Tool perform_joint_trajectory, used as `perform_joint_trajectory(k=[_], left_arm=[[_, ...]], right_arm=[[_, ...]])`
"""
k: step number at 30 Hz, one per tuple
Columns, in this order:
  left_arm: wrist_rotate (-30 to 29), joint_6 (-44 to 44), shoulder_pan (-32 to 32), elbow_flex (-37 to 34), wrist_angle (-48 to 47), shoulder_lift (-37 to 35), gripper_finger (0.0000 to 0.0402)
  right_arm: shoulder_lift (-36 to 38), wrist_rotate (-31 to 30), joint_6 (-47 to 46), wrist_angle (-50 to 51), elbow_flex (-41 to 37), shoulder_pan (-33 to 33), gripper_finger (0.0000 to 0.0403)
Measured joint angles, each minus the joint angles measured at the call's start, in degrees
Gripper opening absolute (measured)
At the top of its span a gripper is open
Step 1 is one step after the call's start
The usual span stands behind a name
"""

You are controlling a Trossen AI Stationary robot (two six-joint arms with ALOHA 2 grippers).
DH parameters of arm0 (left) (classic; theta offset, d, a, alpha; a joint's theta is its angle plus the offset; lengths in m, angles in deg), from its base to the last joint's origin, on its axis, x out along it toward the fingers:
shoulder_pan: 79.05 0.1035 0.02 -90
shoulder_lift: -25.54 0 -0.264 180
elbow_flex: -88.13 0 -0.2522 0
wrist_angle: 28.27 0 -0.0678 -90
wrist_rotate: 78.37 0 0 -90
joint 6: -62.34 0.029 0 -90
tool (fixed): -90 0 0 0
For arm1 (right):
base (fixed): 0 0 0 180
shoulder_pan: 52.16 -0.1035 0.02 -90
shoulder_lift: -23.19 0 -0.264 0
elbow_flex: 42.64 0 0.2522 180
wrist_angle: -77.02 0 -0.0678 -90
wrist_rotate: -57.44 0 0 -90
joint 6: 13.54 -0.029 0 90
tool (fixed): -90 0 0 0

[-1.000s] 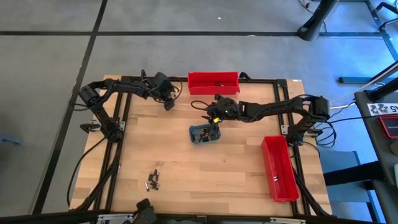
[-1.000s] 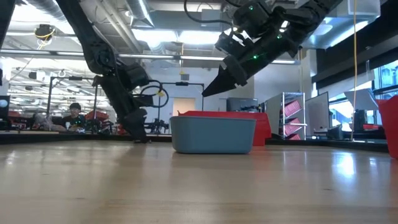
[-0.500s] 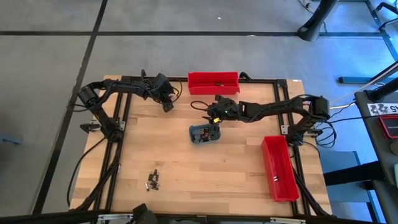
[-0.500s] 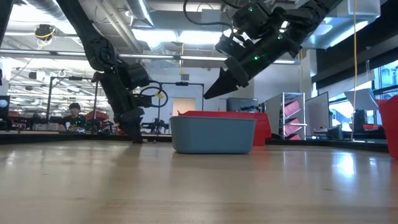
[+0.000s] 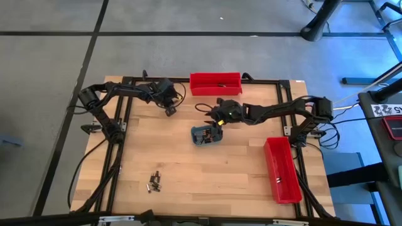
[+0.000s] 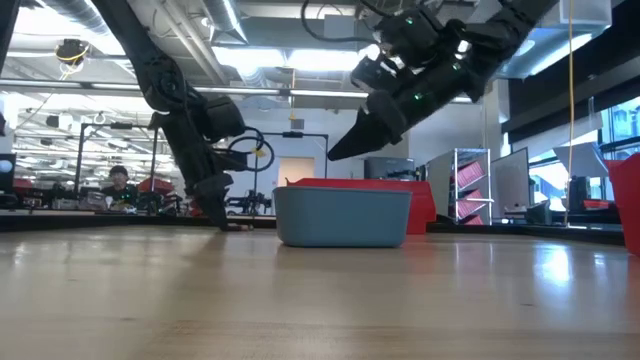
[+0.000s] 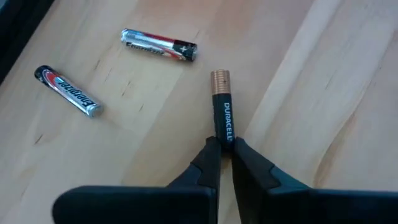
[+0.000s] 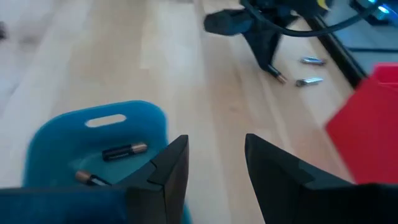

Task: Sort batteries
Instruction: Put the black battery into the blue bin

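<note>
The left end effector [image 7: 225, 149] stood at the far left part of the pale wooden table [image 5: 207, 169], its two dark fingers drawn together on the black end of a black-and-copper cylindrical battery [image 7: 222, 107] that lay flat on the wood, copper end pointing away from the fingers. Two silver, red and black cylindrical batteries [image 7: 159, 45] lay loose on the table just beyond it, apart from each other and from the gripped one. In the low view the left end effector's tips met the table surface [image 6: 222, 222].

The right end effector [image 8: 214, 163] hung above the table near its middle, clear of the surface, fingers parted with nothing between them. Directly below and just beside it sat a small blue rounded plastic tray [image 8: 56, 134] holding at least two black-and-copper batteries [image 8: 124, 150].

A long red rectangular bin [image 5: 215, 82] stood at the far edge of the table, with a small dark item inside that could not be identified. A second long red bin [image 5: 281, 170] lay along the right edge. A small cluster of loose dark and silvery batteries [image 5: 154, 182] rested near the front left of the table, well apart from both arms
</note>
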Motion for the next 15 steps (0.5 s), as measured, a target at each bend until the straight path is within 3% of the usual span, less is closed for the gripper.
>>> perform_joint_trajectory(k=[9,15], left_arm=[[-1.14,-3.58,-7.81,-0.31,-4.97,-5.43,0.0006],[-1.43,-7.44,-12.33,-6.72,4.28,-12.51,0.0002]], right_arm=[[-0.07,0.44,-6.35,-13.28,-6.03,-0.02,0.0159],[-0.09,1.27,-7.00,-13.28,-6.03,-0.02,0.0159]])
